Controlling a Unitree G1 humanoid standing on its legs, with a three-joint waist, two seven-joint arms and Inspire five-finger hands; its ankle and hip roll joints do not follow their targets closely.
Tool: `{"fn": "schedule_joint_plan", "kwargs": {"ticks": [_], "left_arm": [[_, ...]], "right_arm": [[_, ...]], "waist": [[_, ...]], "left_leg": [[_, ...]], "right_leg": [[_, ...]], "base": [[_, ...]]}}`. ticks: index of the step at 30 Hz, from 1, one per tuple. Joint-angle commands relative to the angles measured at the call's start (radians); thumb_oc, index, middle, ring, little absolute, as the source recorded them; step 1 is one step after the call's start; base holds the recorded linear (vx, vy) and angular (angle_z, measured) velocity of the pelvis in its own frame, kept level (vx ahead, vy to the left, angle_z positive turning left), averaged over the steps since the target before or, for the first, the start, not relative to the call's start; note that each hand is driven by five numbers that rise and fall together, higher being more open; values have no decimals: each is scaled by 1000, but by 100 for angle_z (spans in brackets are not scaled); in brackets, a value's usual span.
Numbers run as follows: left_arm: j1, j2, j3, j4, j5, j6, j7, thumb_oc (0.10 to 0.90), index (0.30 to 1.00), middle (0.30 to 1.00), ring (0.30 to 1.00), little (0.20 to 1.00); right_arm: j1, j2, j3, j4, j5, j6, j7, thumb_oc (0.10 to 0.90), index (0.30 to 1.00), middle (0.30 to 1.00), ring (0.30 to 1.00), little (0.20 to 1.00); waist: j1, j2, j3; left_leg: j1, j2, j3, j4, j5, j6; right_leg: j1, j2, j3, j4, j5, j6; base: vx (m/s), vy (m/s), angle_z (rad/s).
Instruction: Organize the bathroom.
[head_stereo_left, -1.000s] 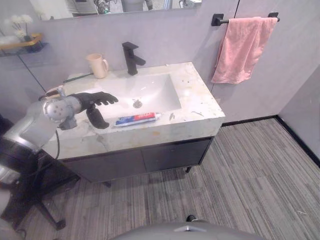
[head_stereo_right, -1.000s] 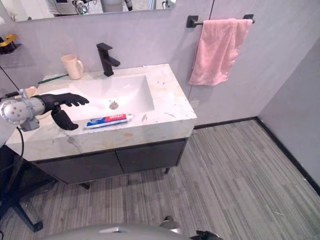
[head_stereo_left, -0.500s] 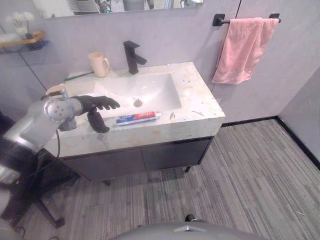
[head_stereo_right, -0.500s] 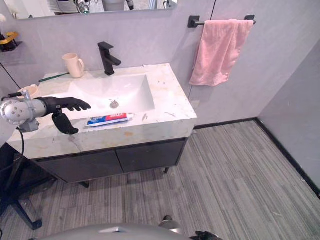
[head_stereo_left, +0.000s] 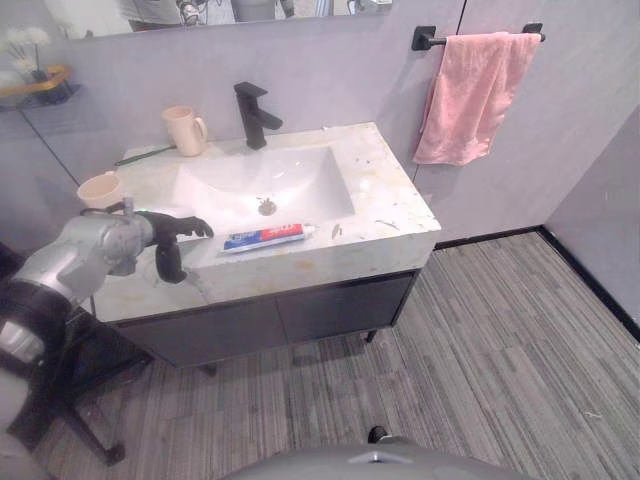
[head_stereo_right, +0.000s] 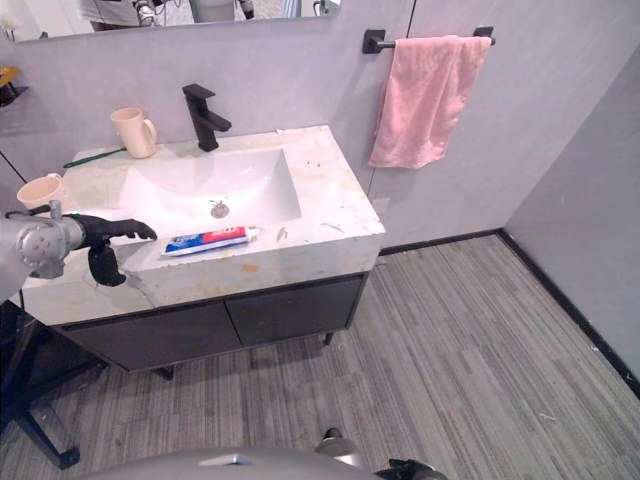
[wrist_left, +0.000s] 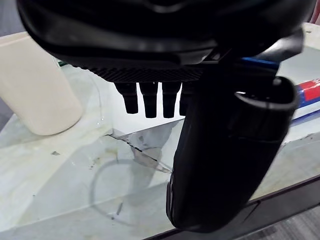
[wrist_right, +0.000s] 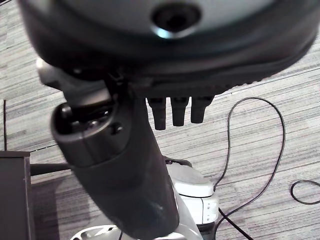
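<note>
Toothpaste (head_stereo_left: 264, 237) lies flat along the front rim of the marble counter (head_stereo_left: 395, 210), just before the sink basin (head_stereo_left: 262, 185), while the robot's left hand (head_stereo_left: 172, 236) hovers empty beside its near end, fingers (head_stereo_left: 196, 227) straight and apart and thumb hanging down, apparently lined up for a reach toward the tube. The right hand (wrist_right: 150, 100) hangs over the floor with straight fingers, idle. Farther back, a small cup (head_stereo_left: 100, 189) sits at the counter's left edge, a mug (head_stereo_left: 185, 129) and green toothbrush (head_stereo_left: 145, 155) wait by the black faucet (head_stereo_left: 252, 113), and a pink towel (head_stereo_left: 475, 95) drapes from its wall bar.
</note>
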Motion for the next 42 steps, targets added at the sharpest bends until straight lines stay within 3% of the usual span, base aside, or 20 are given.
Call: {"fn": "schedule_joint_plan", "kwargs": {"ticks": [1,5,10,25,35,39,42], "left_arm": [[-220,9,40,100,65,-51,121,800,900,900,900,900],[-152,-39,64,114,90,-75,211,800,900,900,900,900],[-52,-114,106,107,103,-61,362,800,900,900,900,900],[84,-217,179,33,48,-31,519,800,900,900,900,900],[120,-237,230,3,3,-29,609,800,900,900,900,900],[135,-225,276,-27,-8,-39,746,800,900,900,900,900],[146,-205,321,-58,-13,-40,771,800,900,900,900,900]], "right_arm": [[-67,-61,21,6,-27,-4,10,800,900,900,900,900],[-72,-56,28,1,-26,1,12,800,900,900,900,900],[-70,-48,33,-3,-16,4,14,800,900,900,900,900],[-54,-39,21,3,-30,-8,7,800,900,900,900,900],[-52,-30,18,10,-33,-19,12,800,900,900,900,900],[-48,-23,17,16,-27,-23,8,800,900,900,900,900],[-45,-19,14,21,-26,-27,7,800,900,900,900,900]], "waist": [[5,81,30],[6,83,29],[6,77,25],[9,59,23],[13,56,20],[20,53,17],[24,51,14]], "left_leg": [[40,-53,36,6,-153,65],[40,-53,32,7,-154,65],[41,-51,31,5,-158,62],[39,-42,35,5,-155,56],[40,-42,35,7,-158,54],[41,-44,31,6,-160,55],[40,-45,28,5,-160,53]], "right_leg": [[-15,38,49,79,-150,66],[-16,42,56,80,-154,61],[-10,47,60,71,-156,59],[-9,55,65,61,-157,52],[-8,52,68,62,-158,52],[-7,50,67,63,-158,53],[-6,49,66,63,-158,53]], "base": [[0,0,0],[-6,-12,0],[-14,-40,0],[-6,-4,-1],[0,0,0],[0,0,0],[0,0,0]]}}
